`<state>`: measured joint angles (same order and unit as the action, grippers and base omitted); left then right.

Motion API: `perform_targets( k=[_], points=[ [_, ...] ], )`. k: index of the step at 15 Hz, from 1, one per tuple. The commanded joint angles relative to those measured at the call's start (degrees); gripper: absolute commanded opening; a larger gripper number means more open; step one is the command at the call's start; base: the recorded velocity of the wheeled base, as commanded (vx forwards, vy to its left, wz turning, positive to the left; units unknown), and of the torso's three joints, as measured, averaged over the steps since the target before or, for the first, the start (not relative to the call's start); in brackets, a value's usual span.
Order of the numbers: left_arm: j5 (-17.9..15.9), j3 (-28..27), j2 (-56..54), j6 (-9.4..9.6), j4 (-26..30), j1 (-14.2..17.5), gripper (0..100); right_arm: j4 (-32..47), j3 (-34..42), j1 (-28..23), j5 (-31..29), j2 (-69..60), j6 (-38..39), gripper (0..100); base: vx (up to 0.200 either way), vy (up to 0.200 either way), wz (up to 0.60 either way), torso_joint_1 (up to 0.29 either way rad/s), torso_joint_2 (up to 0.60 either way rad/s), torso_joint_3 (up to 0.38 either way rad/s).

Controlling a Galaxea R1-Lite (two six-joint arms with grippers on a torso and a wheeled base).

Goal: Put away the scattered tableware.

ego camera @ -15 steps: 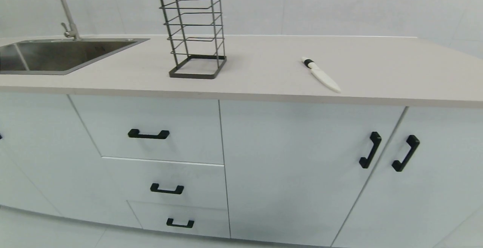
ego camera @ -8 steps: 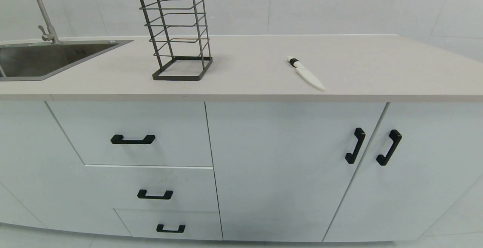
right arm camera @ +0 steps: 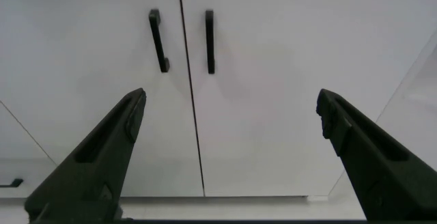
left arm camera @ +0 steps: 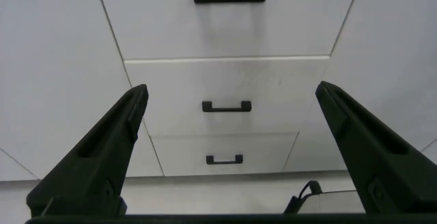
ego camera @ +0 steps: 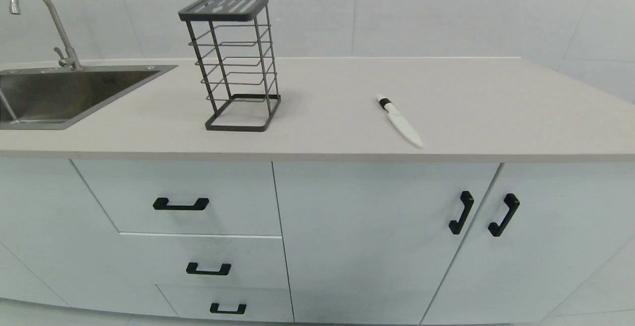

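A white knife (ego camera: 400, 120) with a black band on its handle lies flat on the pale countertop (ego camera: 327, 117), right of centre near the front edge. A black wire knife rack (ego camera: 233, 63) with a slotted top stands upright to its left. My left gripper (left arm camera: 232, 91) is open, raised and facing the drawer fronts, with nothing between its fingers. Facing the double cabinet doors, my right gripper (right arm camera: 232, 94) is open too and holds nothing. Both grippers are higher than the countertop.
A steel sink (ego camera: 64, 93) with a curved tap (ego camera: 47, 23) sits at the countertop's left end. Below are three drawers with black handles (ego camera: 180, 204) and cabinet doors with vertical black handles (ego camera: 483, 214). A tiled wall backs the counter.
The whole head view has shifted: the camera has moved, so the counter now sits lower in the picture and the rack's top is in full view. Knife and rack keep their places on the counter.
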<state>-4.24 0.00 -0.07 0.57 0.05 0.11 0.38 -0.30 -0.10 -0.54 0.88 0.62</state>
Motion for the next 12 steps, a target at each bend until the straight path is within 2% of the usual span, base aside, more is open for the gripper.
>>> perform_targets(
  k=[1, 4, 8, 12],
  points=[
    [0.02, 0.0, 0.07, -0.05, 0.04, 0.07, 100, 0.06, 0.04, 0.01, 0.01, 0.09, -0.01, 100, 0.0, 0.0, 0.0, 0.212, -0.54, -0.212],
    [0.02, 0.0, 0.07, -0.05, 0.04, 0.07, 100, 0.06, 0.04, 0.01, 0.01, 0.09, -0.01, 100, 0.0, 0.0, 0.0, 0.24, -0.49, -0.212],
    [0.02, 0.0, 0.07, 0.04, 0.04, 0.07, 100, 0.06, 0.04, 0.01, 0.01, 0.09, -0.01, 100, 0.0, 0.0, 0.0, 0.135, -0.49, -0.22],
    [0.02, 0.0, 0.07, 0.04, 0.04, 0.07, 100, 0.06, 0.04, 0.01, 0.01, 0.09, -0.01, 100, 0.0, 0.0, 0.0, 0.372, -0.48, -0.239]
  ],
)
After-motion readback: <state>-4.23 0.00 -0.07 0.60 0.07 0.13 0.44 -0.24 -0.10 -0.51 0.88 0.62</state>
